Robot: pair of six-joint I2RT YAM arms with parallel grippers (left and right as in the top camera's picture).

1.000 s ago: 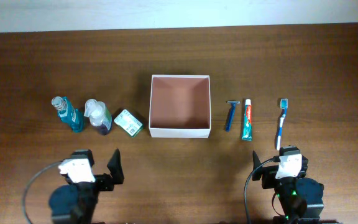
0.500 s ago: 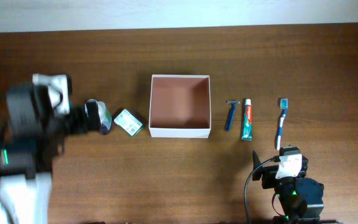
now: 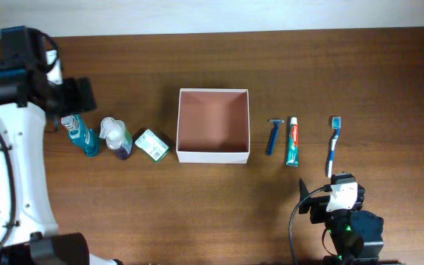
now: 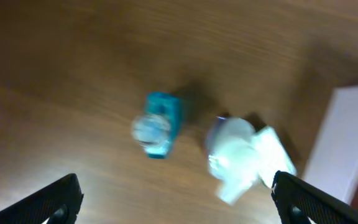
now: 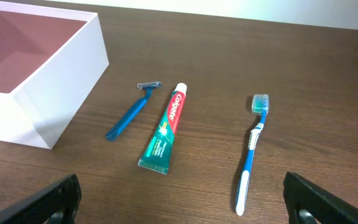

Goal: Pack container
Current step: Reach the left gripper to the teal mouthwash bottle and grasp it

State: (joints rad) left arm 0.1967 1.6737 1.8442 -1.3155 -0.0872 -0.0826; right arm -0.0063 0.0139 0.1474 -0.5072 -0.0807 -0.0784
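**While the container point(image 3: 213, 156) sits empty, the left claw point(image 3: 82, 94) hangs over the bottles**

Seen from overhead, the container stands in the middle of the table point(image 3: 197, 66), its reddish floor bare. Toward the left edge runs a row: a teal mouthwash bottle point(image 3: 79, 134), a pump bottle point(image 3: 115, 138) just beside it, then a green-and-white soap box point(image 3: 152, 144) near the container's wall. Toward the right edge lie a razor point(image 3: 274, 136), a toothpaste tube point(image 3: 293, 140) and a toothbrush point(image 3: 333, 144), side by side but apart. The left claw hovers near the far-left corner, above the mouthwash bottle. The right claw point(image 3: 322, 193) rests by the near edge, toward the near-right corner.

The left wrist view is smeared. It looks straight down on the mouthwash bottle's cap point(image 4: 156, 124), with the pump bottle point(image 4: 235, 158) next to it. The left claw's fingertips point(image 4: 48, 202) sit in the lower corners, spread wide, with nothing between them.

The right wrist view shows the container's corner point(image 5: 61, 81), razor, toothpaste tube and toothbrush. The right claw is spread wide too, and empty.

The step in hand looks like a reach for the mouthwash bottle. To do it well:
- centre the cap between the fingers before descending
- close on the body below the cap
- keep the inner finger off the pump bottle
- lift straight up, then lay the bottle flat in the shallow container
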